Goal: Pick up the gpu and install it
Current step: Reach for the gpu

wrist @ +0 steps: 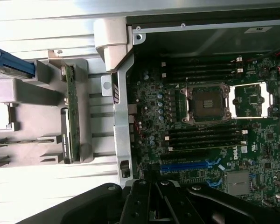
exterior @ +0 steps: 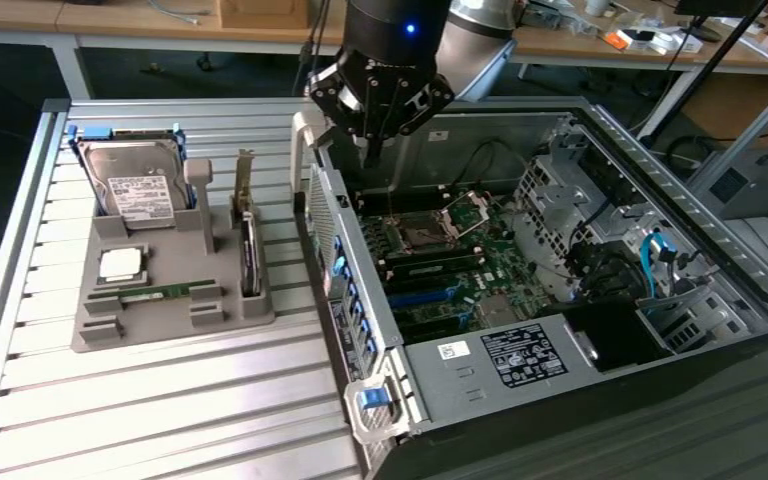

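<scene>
The gripper (exterior: 373,150) is hanging with its fingers pinched together and nothing between them, above the near wall of the open case (exterior: 340,232), its tips pointing down at the edge of the motherboard (exterior: 454,255). The gpu (exterior: 248,245) is standing on edge in a slot of the grey holder (exterior: 157,322) on the table, just outside that wall, toward the exterior view's left of the gripper and lower. Its long axis is running alongside the wall, with the silvery bracket rising at the far end. In the wrist view the gpu (wrist: 68,119) is lying beyond the wall from the gripper (wrist: 154,192).
</scene>
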`<state>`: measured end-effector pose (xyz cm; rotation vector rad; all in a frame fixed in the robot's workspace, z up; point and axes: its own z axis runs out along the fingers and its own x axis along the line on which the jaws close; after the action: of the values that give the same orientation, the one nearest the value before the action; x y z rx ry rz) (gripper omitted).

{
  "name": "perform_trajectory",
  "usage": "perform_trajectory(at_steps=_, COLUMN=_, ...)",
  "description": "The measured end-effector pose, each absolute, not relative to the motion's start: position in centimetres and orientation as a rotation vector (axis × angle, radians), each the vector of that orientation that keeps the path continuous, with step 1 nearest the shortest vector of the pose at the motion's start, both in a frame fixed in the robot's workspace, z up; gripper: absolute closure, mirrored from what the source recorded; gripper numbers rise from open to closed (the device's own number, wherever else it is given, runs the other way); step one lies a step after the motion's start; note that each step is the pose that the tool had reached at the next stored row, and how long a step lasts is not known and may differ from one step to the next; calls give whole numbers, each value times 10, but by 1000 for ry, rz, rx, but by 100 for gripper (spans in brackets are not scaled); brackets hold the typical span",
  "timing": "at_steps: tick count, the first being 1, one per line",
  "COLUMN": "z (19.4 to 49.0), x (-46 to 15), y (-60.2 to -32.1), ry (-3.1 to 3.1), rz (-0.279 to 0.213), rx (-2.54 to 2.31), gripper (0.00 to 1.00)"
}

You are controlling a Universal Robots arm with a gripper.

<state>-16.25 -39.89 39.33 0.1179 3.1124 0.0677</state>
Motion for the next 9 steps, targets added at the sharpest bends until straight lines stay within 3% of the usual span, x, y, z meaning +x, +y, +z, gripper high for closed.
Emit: perform_trajectory(at_steps=9, z=393, x=-166, y=-399, ry=3112, rz=68, rx=118, gripper=89)
